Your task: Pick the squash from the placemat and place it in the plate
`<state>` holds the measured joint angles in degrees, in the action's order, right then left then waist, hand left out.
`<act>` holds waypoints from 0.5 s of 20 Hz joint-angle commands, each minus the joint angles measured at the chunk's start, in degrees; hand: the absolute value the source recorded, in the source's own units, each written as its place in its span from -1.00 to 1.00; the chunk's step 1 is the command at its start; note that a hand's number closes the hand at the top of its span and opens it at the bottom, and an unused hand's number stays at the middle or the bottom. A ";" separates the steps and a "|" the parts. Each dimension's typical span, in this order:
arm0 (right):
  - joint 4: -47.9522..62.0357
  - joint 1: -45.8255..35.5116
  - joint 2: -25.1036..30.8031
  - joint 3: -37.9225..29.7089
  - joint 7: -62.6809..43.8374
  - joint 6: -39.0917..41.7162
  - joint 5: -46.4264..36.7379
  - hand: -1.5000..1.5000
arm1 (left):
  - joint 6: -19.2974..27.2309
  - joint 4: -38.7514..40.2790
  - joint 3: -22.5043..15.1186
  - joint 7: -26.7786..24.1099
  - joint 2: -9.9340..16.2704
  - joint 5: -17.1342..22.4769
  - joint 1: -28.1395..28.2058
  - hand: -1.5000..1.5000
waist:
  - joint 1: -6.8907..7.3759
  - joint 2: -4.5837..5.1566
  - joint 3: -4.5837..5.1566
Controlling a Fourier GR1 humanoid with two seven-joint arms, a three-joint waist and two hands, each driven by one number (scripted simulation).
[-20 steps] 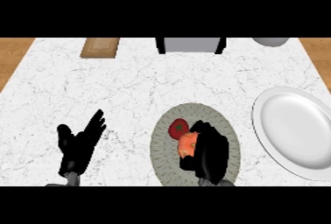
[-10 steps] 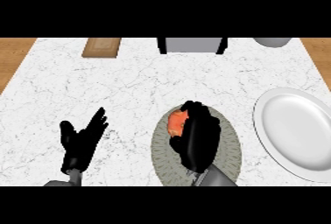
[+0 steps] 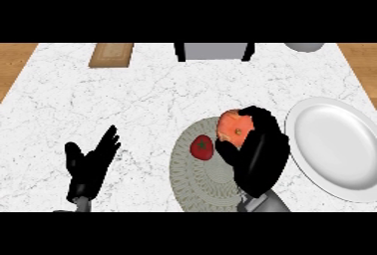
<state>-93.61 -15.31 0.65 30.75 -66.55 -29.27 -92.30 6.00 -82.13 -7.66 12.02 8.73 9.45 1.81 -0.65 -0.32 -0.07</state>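
Observation:
An orange squash (image 3: 236,125) shows at the far edge of the round grey-green placemat (image 3: 193,183). My right hand (image 3: 256,152) has its fingers curled round the squash and hides only its right side. Whether the squash still touches the mat cannot be told. The white plate (image 3: 335,147) lies just right of the hand, with nothing on it. My left hand (image 3: 90,165) rests open at the lower left, fingers up, away from everything.
A red tomato (image 3: 202,146) sits on the placemat's left part, close to the right hand. At the counter's far edge are a wooden board (image 3: 111,54), a grey box (image 3: 214,51) and a grey bowl (image 3: 305,47). Wood floor shows past both sides.
My right hand has moved up and to the right with the squash, from the mat's middle to its far right edge. The tomato now shows. The left hand stayed still.

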 commanded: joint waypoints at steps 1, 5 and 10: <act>-4.28 6.06 -0.61 -5.43 -6.67 -13.17 -1.24 1.00 | 0.04 -2.73 -0.17 0.08 0.93 -0.44 2.31 0.00 | -0.16 -0.03 -0.12; -5.24 8.76 2.52 -14.47 0.57 -14.71 2.71 1.00 | 0.68 0.22 0.01 -0.77 -0.67 -0.74 0.49 0.00 | -0.13 0.38 0.00; -1.17 9.96 5.25 -25.07 5.28 -20.85 5.25 1.00 | -1.51 0.48 1.97 -0.05 1.54 0.42 -1.19 0.00 | 0.33 0.46 0.02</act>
<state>-96.30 -4.84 3.70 13.40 -58.86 -43.38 -90.37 5.67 -82.55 -7.28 11.56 8.79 9.24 2.21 -0.55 0.00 -0.08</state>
